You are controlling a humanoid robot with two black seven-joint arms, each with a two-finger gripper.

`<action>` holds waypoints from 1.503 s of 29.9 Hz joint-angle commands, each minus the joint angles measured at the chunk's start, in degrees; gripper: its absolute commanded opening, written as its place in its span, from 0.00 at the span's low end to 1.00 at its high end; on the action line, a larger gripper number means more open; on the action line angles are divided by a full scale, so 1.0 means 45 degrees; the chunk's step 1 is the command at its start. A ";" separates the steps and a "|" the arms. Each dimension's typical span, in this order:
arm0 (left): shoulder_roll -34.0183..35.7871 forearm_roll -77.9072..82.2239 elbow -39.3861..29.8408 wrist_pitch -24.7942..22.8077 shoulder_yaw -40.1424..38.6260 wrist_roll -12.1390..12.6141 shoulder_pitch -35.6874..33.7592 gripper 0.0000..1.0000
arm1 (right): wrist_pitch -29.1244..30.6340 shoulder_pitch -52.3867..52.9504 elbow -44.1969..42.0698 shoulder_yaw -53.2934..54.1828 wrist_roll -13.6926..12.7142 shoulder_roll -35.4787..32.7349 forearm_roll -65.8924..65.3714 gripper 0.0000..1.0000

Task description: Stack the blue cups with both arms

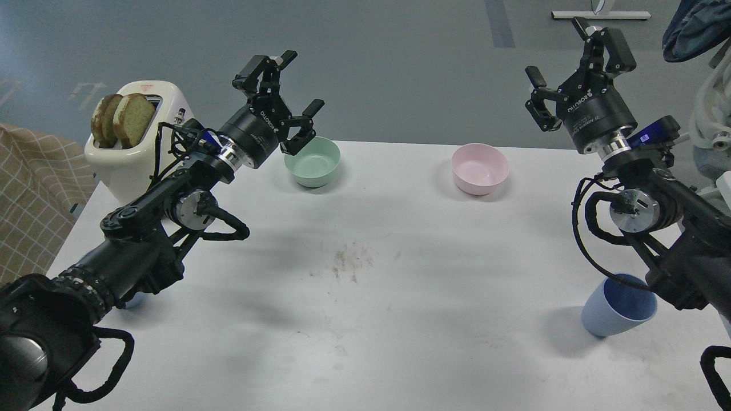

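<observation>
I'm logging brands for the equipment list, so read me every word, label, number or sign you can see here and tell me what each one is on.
"ROBOTIQ" - on the black body of the left gripper, printed along its side.
"ROBOTIQ" - on the black body of the right gripper, seen tilted; a smaller line beneath it is too small to read.
Small red mark on top of the white toaster: too blurred to read.
Nothing else carries readable text.

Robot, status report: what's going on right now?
Left gripper and right gripper open, raised, empty. Blue cup upright under right arm; second mostly hidden behind left arm. Nothing stacked.
</observation>
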 commanded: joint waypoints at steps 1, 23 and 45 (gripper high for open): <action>-0.0002 0.0000 0.0001 0.0001 0.0001 -0.0018 0.0000 0.98 | -0.0005 -0.0019 0.0000 0.0004 -0.0001 0.0002 0.0000 1.00; -0.0021 0.0000 0.0001 0.0001 0.0001 0.0001 0.0000 0.98 | -0.0005 -0.0020 0.0000 0.0003 -0.0001 0.0060 -0.0020 1.00; 0.0643 -0.0273 0.0919 0.0001 0.0021 0.0216 -0.0488 0.98 | 0.0034 -0.0313 -0.0117 -0.0055 -0.0001 0.0041 -0.0078 1.00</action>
